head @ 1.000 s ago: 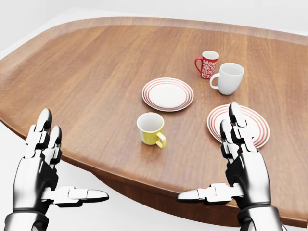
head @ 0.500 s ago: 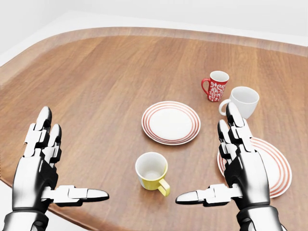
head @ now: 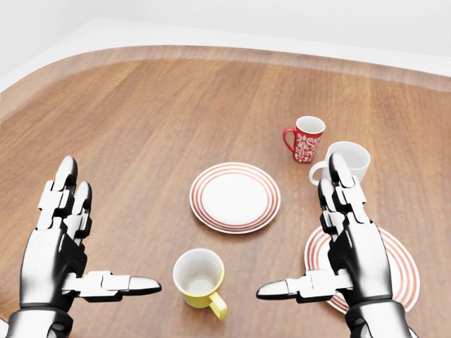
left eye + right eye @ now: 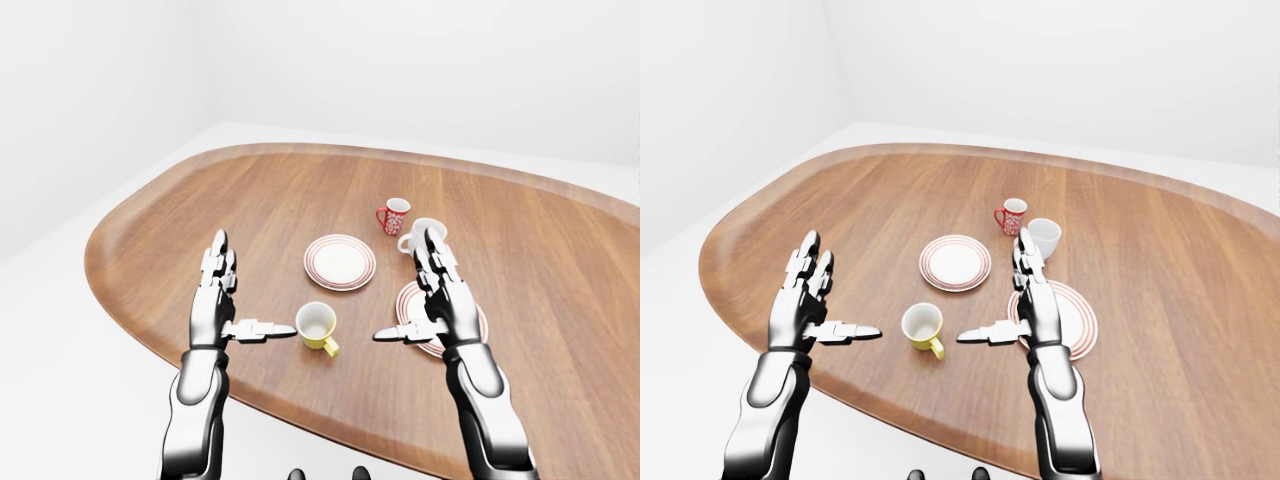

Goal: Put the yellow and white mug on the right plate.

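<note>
Mug (image 3: 199, 277) looks light, stiff, glazed and slippery, so I'd wrap my open, empty right hand (image 3: 345, 246) round its body, not the handle.

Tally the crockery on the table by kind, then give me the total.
Mugs: 3 – the yellow and white mug, the red patterned mug and the white mug.
Plates: 2 – the left plate and the right plate, both white with red rings.
Total: 5 pieces on the wooden table.
</note>
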